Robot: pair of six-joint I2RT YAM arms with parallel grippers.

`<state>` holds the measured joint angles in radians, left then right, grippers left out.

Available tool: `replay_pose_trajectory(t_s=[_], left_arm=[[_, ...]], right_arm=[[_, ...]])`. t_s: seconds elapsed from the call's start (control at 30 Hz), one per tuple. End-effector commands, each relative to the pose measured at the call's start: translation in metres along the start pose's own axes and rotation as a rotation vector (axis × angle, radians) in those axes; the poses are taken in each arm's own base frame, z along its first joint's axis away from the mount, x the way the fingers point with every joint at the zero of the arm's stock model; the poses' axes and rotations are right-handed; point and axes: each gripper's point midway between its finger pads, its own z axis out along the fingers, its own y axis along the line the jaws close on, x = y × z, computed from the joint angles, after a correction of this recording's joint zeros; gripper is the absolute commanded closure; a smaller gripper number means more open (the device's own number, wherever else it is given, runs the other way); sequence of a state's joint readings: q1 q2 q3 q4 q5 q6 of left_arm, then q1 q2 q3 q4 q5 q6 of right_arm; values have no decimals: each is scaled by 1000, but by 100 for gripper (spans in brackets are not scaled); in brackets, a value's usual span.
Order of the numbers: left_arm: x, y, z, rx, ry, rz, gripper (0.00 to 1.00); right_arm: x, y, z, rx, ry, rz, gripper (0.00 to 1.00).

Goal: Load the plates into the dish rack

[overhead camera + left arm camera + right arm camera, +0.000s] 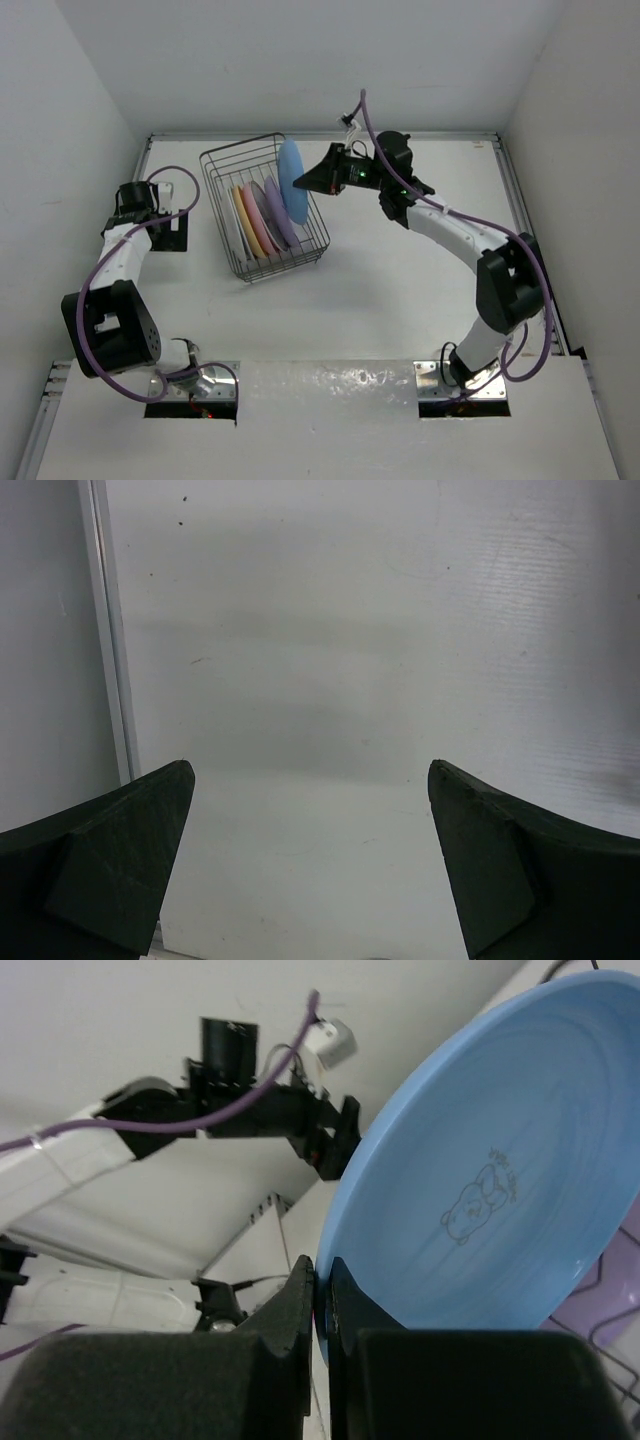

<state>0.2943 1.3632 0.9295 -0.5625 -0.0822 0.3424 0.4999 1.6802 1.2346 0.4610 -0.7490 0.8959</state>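
The dark wire dish rack stands at the back centre-left of the table. A yellow plate, a pink plate and a purple plate stand on edge inside it. My right gripper is shut on the rim of a blue plate, held on edge over the rack's right end. In the right wrist view my right gripper pinches that blue plate, which bears a small bear outline. My left gripper is open and empty over bare table, far left of the rack.
White walls enclose the table on three sides. A metal strip runs along the table's left edge near my left gripper. The left arm shows in the right wrist view beyond the blue plate.
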Motion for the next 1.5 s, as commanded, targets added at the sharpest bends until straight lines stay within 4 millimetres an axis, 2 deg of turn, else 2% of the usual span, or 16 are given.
replay_pose_trajectory(t_s=[0.0,0.13,0.37,0.5,0.57,0.67,0.73,0.9,1.03,1.2,1.33,1.4,1.43,1.47], left_arm=[[-22,8,-11,-21,-73,-2,0],[-23,8,-12,-21,-77,1,0],[-23,8,-11,-19,-76,3,0],[-23,7,-10,-17,-74,6,0],[-24,8,-11,-17,-77,3,0],[-24,8,-11,-22,-74,8,0],[-22,10,-10,-28,-67,14,0],[-19,7,-8,-20,-63,10,0],[-22,7,-8,-17,-70,9,0],[-20,7,-7,-18,-66,10,0],[-21,8,-8,-21,-66,11,0],[-21,8,-8,-20,-66,14,0],[-21,8,-8,-20,-66,15,0],[-21,8,-8,-21,-66,16,0]], right_arm=[[-12,9,-1,-16,26,-139,100],[0,-5,4,-5,54,-114,100],[34,-40,12,17,123,-47,100],[41,-56,18,53,150,-77,100],[53,-71,18,85,196,-68,100],[51,-66,21,63,200,-36,100],[41,-55,20,58,173,-66,100],[-3,-18,17,32,91,-164,100],[-20,7,15,-20,36,-161,100],[-11,10,13,-54,21,-115,100],[6,-6,13,-30,40,-50,100],[6,-5,14,-59,20,-23,100],[15,-13,16,-59,27,13,100],[15,-13,17,-72,23,20,100]])
